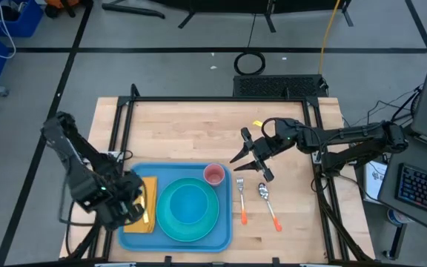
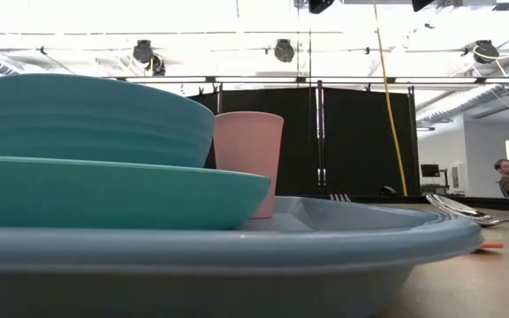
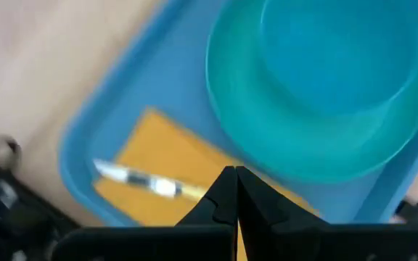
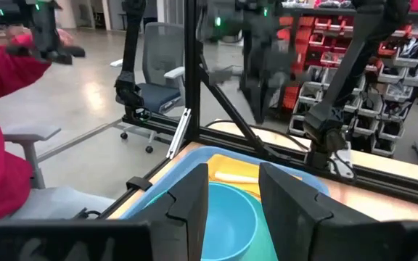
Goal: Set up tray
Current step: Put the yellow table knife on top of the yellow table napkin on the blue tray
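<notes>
Your tray (image 1: 175,236) sits at the tabletop's (image 1: 184,126) near edge, holding a plate (image 1: 163,215) with a bowl (image 1: 189,202) in it, a cup (image 1: 213,175), and a knife (image 3: 147,183) on a napkin (image 1: 148,191). Left gripper (image 1: 133,209) fingers are shut, empty, over the napkin. A fork (image 1: 241,198) and spoon (image 1: 268,203) lie beside the tray. Right gripper (image 1: 252,158) fingers are parted, empty.

On your counter (image 1: 176,126), the tray (image 1: 221,236) sits at the near edge, left of centre. In it, the plate (image 1: 167,222) lies in the middle with the bowl (image 1: 190,205) on top, the cup (image 1: 213,175) stands at the far right corner, and the napkin (image 1: 148,187) lies on the left with a knife (image 3: 147,183) on it. Just right of the tray you have the fork (image 1: 241,199), then the spoon (image 1: 267,203) beside it. The left end effector (image 1: 128,210) hangs over the tray's left side; the right end effector (image 1: 252,157) hangs above the counter behind the cutlery.
</notes>
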Robot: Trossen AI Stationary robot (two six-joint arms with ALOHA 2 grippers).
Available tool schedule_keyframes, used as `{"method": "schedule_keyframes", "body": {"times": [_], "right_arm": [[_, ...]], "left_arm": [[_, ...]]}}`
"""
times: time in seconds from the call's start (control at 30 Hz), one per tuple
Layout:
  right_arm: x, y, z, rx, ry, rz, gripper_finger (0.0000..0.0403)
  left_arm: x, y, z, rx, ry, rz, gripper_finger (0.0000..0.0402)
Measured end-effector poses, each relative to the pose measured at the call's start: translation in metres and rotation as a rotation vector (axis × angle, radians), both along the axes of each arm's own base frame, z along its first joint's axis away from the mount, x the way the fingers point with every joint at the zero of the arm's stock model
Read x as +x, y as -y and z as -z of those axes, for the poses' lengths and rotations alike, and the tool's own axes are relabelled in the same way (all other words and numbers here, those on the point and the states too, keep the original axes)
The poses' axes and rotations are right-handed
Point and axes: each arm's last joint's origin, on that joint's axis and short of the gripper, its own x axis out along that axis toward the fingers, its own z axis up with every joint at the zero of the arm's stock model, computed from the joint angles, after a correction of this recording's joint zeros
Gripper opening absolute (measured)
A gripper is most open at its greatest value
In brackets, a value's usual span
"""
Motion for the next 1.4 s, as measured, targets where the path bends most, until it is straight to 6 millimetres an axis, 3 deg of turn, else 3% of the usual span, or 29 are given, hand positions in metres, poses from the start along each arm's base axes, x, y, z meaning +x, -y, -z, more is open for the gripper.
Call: {"method": "schedule_keyframes", "body": {"times": [0.17, 0.4, 0.7, 1.13, 1.4], "right_arm": [[0.0, -0.005, -0.001, 0.005, 0.008, -0.017, 0.0114], [0.0, -0.006, -0.002, 0.002, 0.016, -0.021, 0.0114], [0.0, -0.006, -0.002, -0.012, 0.022, -0.022, 0.0114], [0.0, -0.006, -0.002, -0.015, 0.024, -0.022, 0.0114], [0.0, -0.006, -0.001, -0.015, 0.023, -0.022, 0.0114]], "left_arm": [[0.001, -0.005, 0.037, -0.049, -0.113, -0.112, 0.0], [-0.014, -0.013, 0.075, -0.125, -0.293, -0.443, 0.0015], [0.0, -0.002, 0.095, -0.271, -0.095, -0.419, 0.0075], [-0.003, -0.005, 0.116, -0.322, -0.09, -0.54, 0.0245], [-0.004, -0.007, 0.142, -0.412, -0.049, -0.562, 0.0258]]}}
